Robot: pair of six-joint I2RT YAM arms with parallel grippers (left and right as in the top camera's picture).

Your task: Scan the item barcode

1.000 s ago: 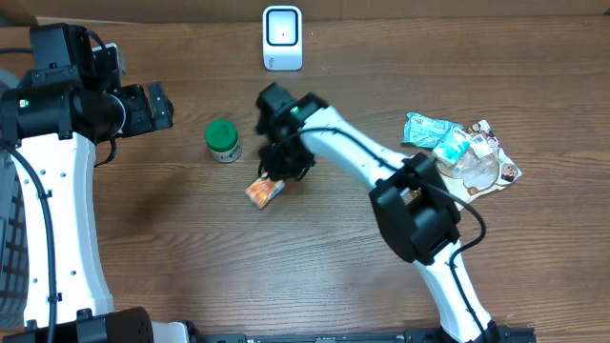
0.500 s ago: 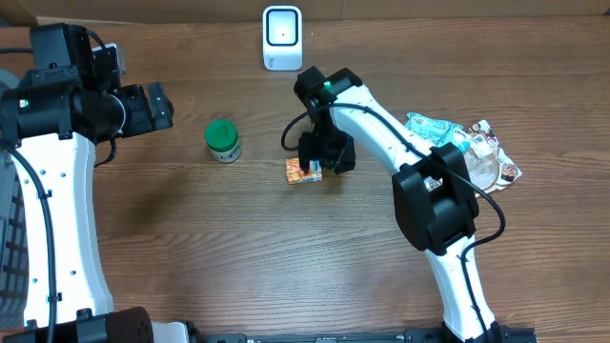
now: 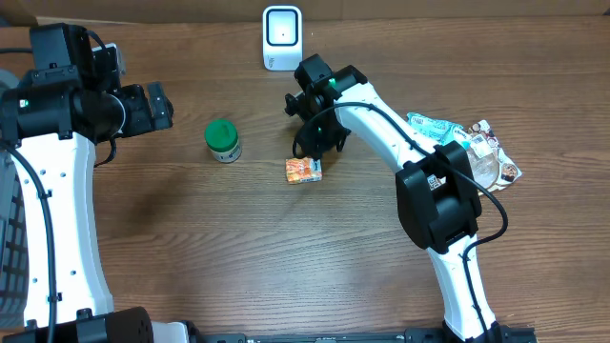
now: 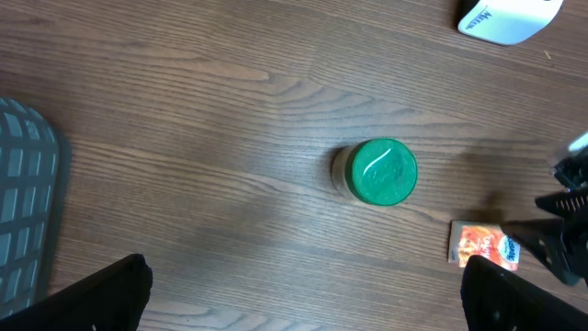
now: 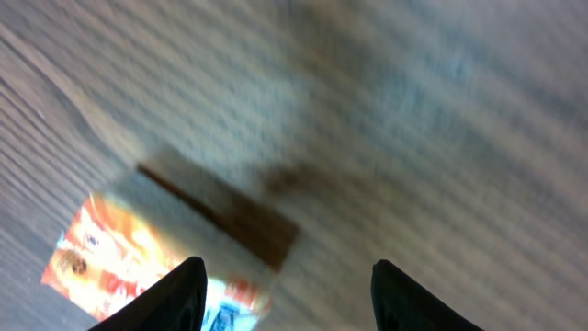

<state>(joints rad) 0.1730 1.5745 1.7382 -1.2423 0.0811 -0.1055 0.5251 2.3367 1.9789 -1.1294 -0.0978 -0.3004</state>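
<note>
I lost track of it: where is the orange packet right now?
Overhead, the orange packet lies on the table near the centre, just below the open right gripper and to the right of the green-lidded jar.

No word or number can be read with certainty in these views. The white scanner [image 4: 510,17] carries some grey letters on its side (too small, and cut by the edge of the left wrist view). The orange packet [image 3: 303,170] shows only coloured print, blurred in every view.
</note>
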